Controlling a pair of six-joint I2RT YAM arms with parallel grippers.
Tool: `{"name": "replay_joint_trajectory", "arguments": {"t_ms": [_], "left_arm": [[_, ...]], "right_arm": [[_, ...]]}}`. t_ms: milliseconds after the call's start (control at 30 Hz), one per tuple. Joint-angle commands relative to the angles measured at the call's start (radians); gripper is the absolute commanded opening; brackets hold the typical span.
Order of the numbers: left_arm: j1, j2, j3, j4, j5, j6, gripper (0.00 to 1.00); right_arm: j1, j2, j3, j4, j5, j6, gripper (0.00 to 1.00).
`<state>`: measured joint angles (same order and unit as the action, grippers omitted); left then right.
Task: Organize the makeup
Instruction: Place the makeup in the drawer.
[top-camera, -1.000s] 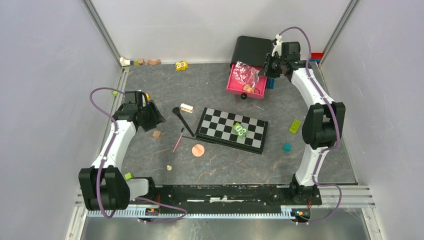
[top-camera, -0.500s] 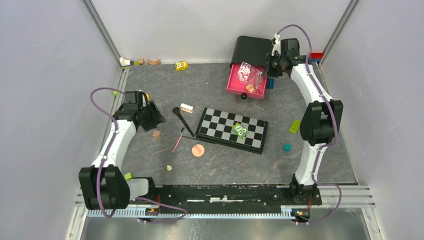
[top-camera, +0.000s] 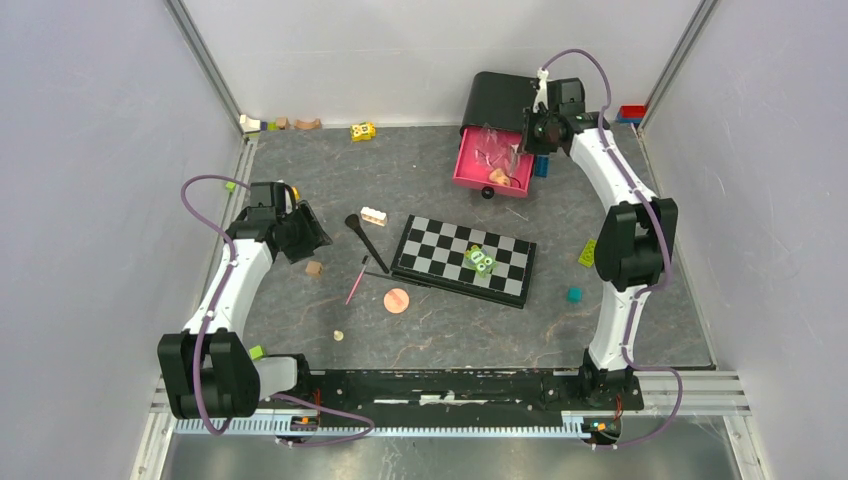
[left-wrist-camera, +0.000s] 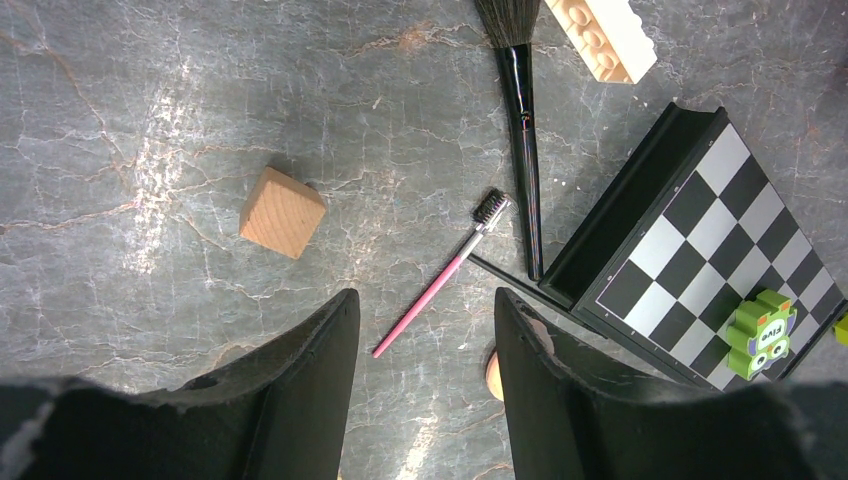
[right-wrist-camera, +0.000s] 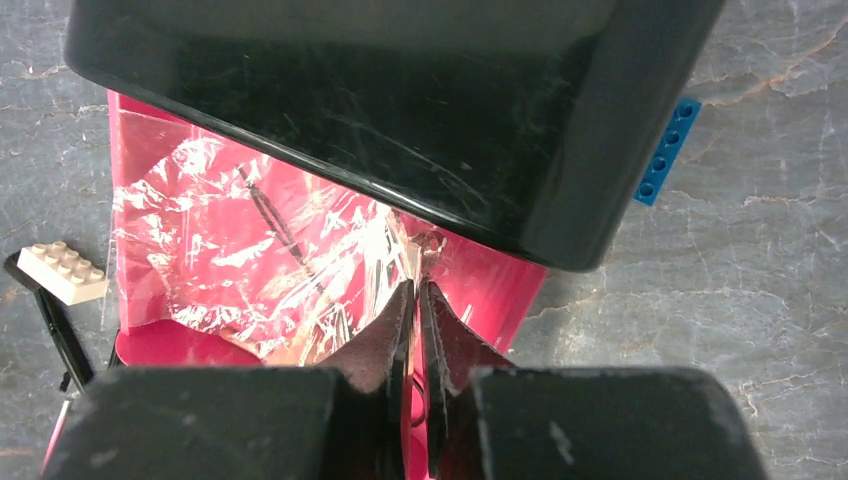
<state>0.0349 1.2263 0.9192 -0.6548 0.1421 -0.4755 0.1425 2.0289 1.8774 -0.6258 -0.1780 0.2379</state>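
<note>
A crinkled clear bag (top-camera: 494, 150) (right-wrist-camera: 250, 250) lies in the pink drawer (top-camera: 470, 181) (right-wrist-camera: 505, 285) that juts from a black box (top-camera: 500, 98). My right gripper (top-camera: 528, 133) (right-wrist-camera: 415, 287) hovers at the bag's corner, its jaws parted by a thin slit with pink showing through. On the floor lie a black brush (top-camera: 366, 241) (left-wrist-camera: 522, 130), a pink pencil (top-camera: 357, 281) (left-wrist-camera: 440, 290), a thin dark pencil (left-wrist-camera: 510, 283) and a peach puff (top-camera: 397, 300). My left gripper (top-camera: 305, 236) (left-wrist-camera: 425, 300) hangs open above the pink pencil's end, holding nothing.
A chequered board (top-camera: 440, 250) with green blocks (top-camera: 481, 260) lies mid-floor. A wooden cube (top-camera: 314, 268) and a cream brick (top-camera: 374, 215) sit near the brush. A green brick (top-camera: 589, 252), a teal piece (top-camera: 574, 294), a blue brick (right-wrist-camera: 667, 150) and toys along the back wall (top-camera: 300, 124) are scattered about.
My right gripper has drawn back toward the black box; the bag has sunk from held-up to flat in the drawer, and the jaws are still almost shut. The left arm is unmoved.
</note>
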Motion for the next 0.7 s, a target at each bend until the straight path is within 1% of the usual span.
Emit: {"name": "replay_joint_trajectory", "arguments": {"t_ms": [0, 300, 667], "left_arm": [[-0.003, -0.001, 0.035, 0.028, 0.024, 0.043, 0.59], [-0.002, 0.001, 0.036, 0.027, 0.027, 0.043, 0.59], [-0.002, 0.001, 0.037, 0.027, 0.027, 0.043, 0.59]], "right_arm": [[0.023, -0.028, 0.031, 0.069, 0.073, 0.004, 0.11], [0.04, -0.089, -0.04, 0.122, 0.211, -0.002, 0.13], [0.041, -0.103, -0.083, 0.174, 0.239, 0.005, 0.14]]}}
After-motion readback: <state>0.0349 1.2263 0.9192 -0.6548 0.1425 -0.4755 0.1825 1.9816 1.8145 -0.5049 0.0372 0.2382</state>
